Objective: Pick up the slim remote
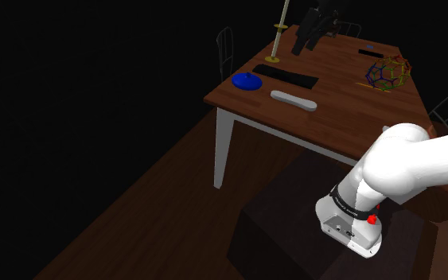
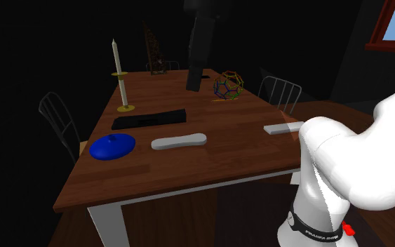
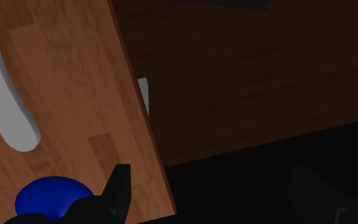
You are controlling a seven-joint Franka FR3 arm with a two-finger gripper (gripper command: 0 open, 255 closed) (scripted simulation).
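Observation:
A slim pale remote [image 1: 294, 100] [image 2: 179, 142] lies flat on the brown wooden table [image 1: 349, 119], near its front edge. Its rounded end [image 3: 9, 108] shows in the wrist view. Behind it lies a long flat black bar [image 1: 286, 75] [image 2: 150, 119], with a blue dome-shaped object [image 1: 247, 81] [image 2: 112, 147] [image 3: 50, 197] beside them at the table's corner. My black gripper [image 1: 298, 49] [image 2: 194, 88] [image 3: 209, 168] hangs high above the table, well clear of everything. Its fingers [image 3: 117, 188] stand apart, open, with nothing between them.
A candle in a brass holder [image 1: 276, 36] [image 2: 121, 77] stands at the back, and a coloured wire polyhedron [image 1: 387, 73] [image 2: 227, 85] sits further along. Another pale bar [image 2: 283, 128] lies near the arm. Metal chairs [image 2: 59, 123] stand around the table, and the stand [image 1: 309, 231] is close in front.

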